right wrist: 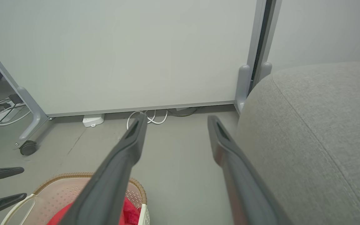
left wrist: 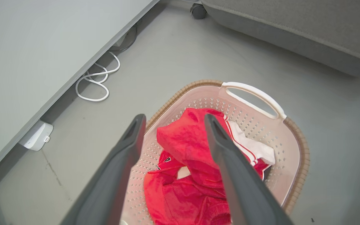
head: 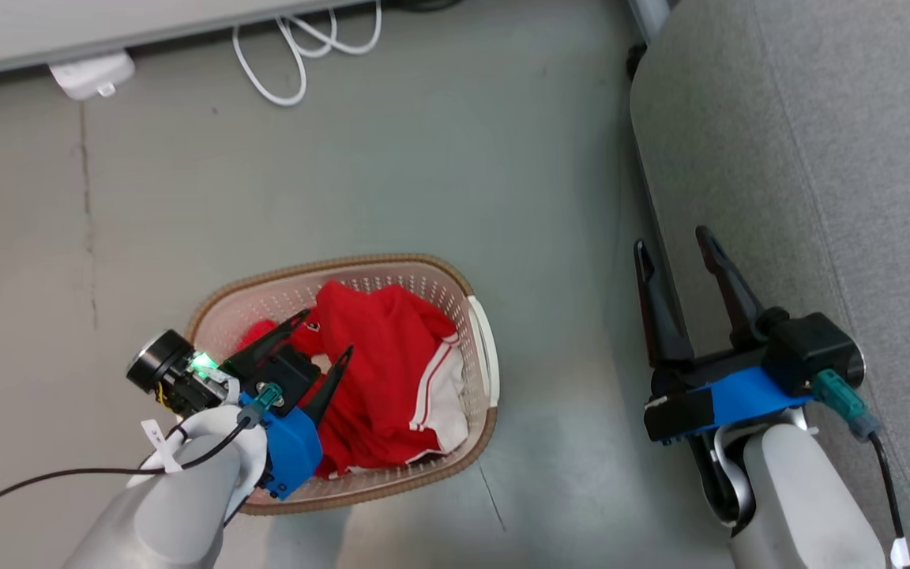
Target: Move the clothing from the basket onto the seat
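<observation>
The cream basket [head: 360, 262] with a brown rim stands on the floor, holding the red clothing [head: 392, 371] with white striped trim. My left gripper [head: 327, 332] hovers open over the basket's near-left part, fingers spread above the fabric and gripping nothing. In the left wrist view its fingers [left wrist: 174, 117] frame the red clothing [left wrist: 186, 140] inside the basket [left wrist: 302, 147]. My right gripper [head: 674, 239] is open and empty at the left edge of the grey seat [head: 818, 158]. The right wrist view shows that gripper [right wrist: 177, 118] beside the seat [right wrist: 317, 125], above the floor.
A white cable [head: 297, 47] and a white adapter [head: 92, 75] lie along the foot of a pale panel at the back. A castor [right wrist: 28, 148] stands at the panel's left foot. Bare grey floor lies between basket and seat.
</observation>
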You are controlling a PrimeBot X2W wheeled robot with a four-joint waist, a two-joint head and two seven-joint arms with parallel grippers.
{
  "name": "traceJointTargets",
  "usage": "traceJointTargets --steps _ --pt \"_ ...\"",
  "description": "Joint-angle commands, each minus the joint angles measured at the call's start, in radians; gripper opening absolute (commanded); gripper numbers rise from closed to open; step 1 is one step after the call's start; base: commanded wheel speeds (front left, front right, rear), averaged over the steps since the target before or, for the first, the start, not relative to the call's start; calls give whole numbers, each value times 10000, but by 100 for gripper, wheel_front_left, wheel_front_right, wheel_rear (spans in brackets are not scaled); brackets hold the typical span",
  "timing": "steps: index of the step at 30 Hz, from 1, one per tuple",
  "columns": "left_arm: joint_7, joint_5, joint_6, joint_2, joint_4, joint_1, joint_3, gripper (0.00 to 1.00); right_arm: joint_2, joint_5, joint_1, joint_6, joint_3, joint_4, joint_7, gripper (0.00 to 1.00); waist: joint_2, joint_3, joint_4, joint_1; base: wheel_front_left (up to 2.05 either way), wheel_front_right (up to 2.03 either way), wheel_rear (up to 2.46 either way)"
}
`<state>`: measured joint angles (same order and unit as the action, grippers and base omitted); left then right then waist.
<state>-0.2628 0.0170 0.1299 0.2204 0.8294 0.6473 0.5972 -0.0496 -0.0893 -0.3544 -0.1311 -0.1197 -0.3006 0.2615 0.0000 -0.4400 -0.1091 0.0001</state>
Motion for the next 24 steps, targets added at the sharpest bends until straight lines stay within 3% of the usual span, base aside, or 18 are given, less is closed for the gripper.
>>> traceJointTargets --steps 1,11,24 --pt "-31 -55 1 179 244 390 312 100 -13 6 -297 5 -16 144 56 100 0 -746 -190 -1 0 0 0" --pt "-30 -39 0 587 1521 1672 2087 100 -14 41 -1051 7 -69 742 56 100 0 -2317 -528 -1 0 0 0" --pt "-31 -204 1 846 3140 3010 3641 100 -13 56 -1459 7 -20 1420 56 100 0 -3775 -877 -1 0 0 0"
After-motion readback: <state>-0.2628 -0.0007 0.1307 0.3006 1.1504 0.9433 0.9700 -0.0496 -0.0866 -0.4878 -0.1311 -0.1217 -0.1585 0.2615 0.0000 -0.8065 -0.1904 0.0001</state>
